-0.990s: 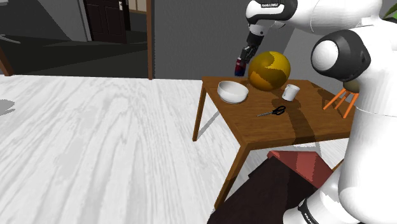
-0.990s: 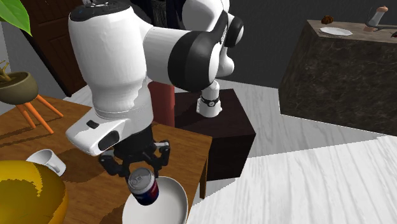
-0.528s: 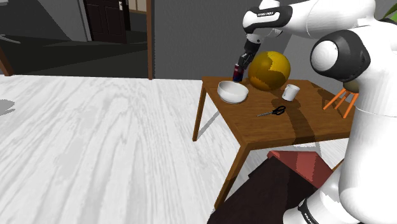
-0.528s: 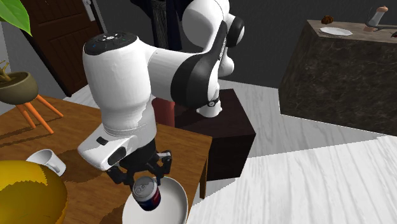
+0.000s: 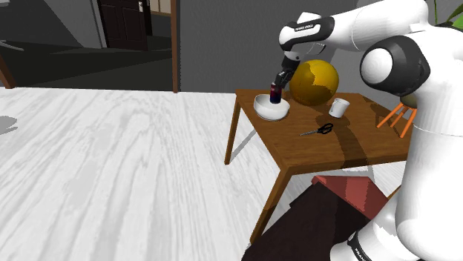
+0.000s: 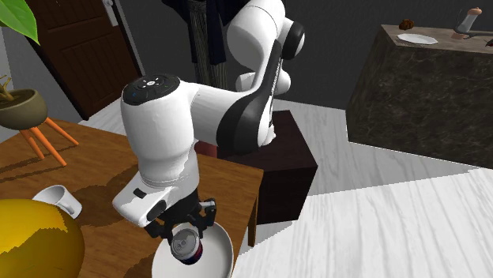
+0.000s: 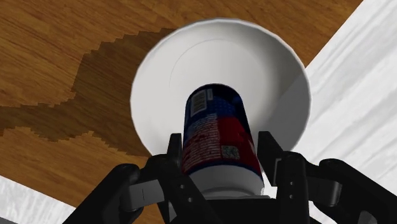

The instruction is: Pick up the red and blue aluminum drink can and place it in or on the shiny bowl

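Arm (image 5: 356, 26) stretched fwd; hand (image 7: 219, 159) points down, clamped on can (image 7: 213, 121), upright over white bowl (image 7: 191, 57) ctr.

Wood tbl (image 5: 349, 152): bowl (image 5: 261, 109), yellow ball (image 5: 315, 80), cup (image 5: 338, 107), scissors (image 5: 317, 131).

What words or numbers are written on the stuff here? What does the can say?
On the drink can: white print on its red and blue side and a speckled square code, all too blurred to read.
On the robot arm: a small dark marking on a white link, too small to read.
On the bowl and the table: no writing.
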